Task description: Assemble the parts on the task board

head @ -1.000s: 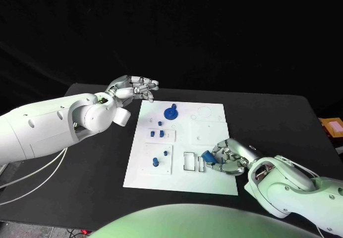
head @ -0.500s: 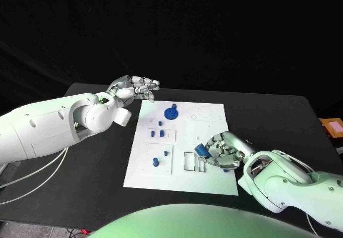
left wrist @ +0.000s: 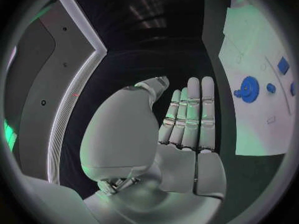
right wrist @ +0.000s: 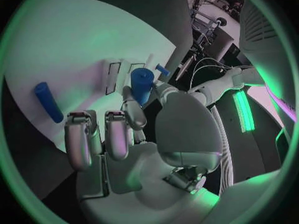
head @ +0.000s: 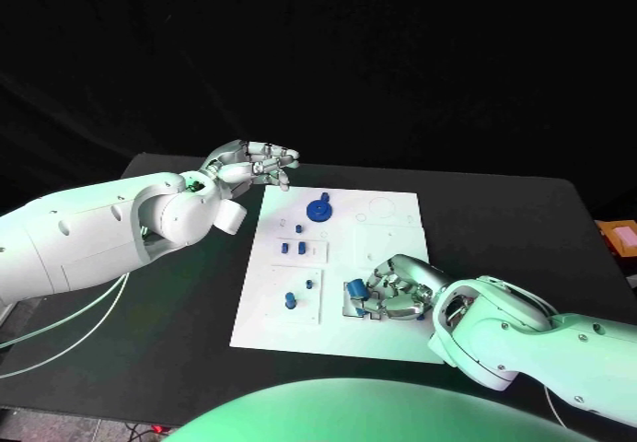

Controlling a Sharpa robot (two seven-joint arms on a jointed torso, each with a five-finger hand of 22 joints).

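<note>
I've got the right robot hand (head: 392, 287) down over the near end of the task board (head: 399, 235), fingers curled around a blue cylinder part (head: 356, 289) that it pinches upright; from the right wrist view the same piece (right wrist: 141, 84) sits between thumb and fingertips, just above the narrow rectangular slots (right wrist: 114, 77) in the white plate. A second blue peg (right wrist: 48, 102) lies loose on the board beside those fingers (it shows tilted, touching nothing I can make out). Over at the far left corner of the board, my left robot hand (head: 249, 164) hangs above the counter (head: 517, 230), holding nothing, fingers apart and only lightly bent; its wrist view shows the fingers (left wrist: 193, 114) lined up nearly straight with the thumb off to one side. The blue gear (head: 318, 209) stands near the board's far end, and smaller blue pieces (head: 291, 247) sit in the middle panels, with another peg (head: 290, 299) in the near-left panel.
</note>
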